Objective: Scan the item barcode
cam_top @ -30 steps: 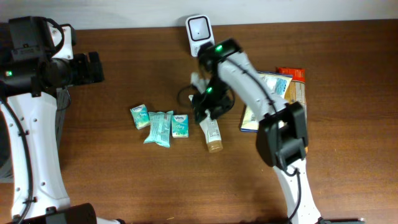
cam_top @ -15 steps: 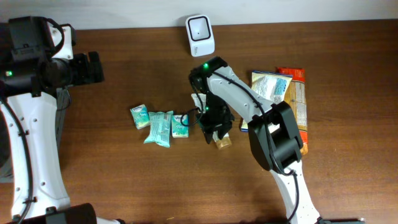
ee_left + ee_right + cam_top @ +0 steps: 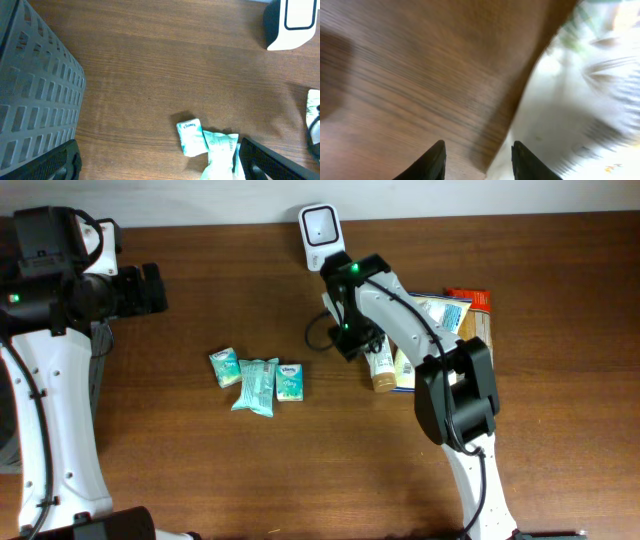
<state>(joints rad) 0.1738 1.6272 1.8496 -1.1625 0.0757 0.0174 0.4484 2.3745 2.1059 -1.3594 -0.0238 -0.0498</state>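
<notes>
- At the far left, the left wrist camera shows me a grey plastic basket (image 3: 35,85) with slotted walls. It stands on the wooden table (image 3: 200,470).
- The left gripper (image 3: 150,288) hangs above the left part of the table, well apart from all the items. Its two fingers (image 3: 65,160) are spread wide and there is nothing between them.
- Nearer the middle lie three small tissue packs close together: one alone (image 3: 224,367), a longer one (image 3: 256,385) and a third (image 3: 290,381) touching the longer one on its right side.
- The white barcode scanner (image 3: 322,227) stands at the far edge of the table, with its dark window facing toward the items.
- The right gripper (image 3: 356,340) is just below the scanner, a little to the right.
- In the right wrist camera the picture is very blurred. I see the two fingertips (image 3: 434,161) with a gap between them, and a pale shape at the right finger. I cannot tell if they clamp anything.
- The tube (image 3: 381,368), white with a brown cap, is touching the right gripper with its white end. Its capped end points toward me and reaches the edge of a flat pouch. I cannot tell if it is lifted or lying.
- At the right is a pile of flat packages: a white and green pouch (image 3: 440,318) and an orange pack (image 3: 470,298) behind it.
</notes>
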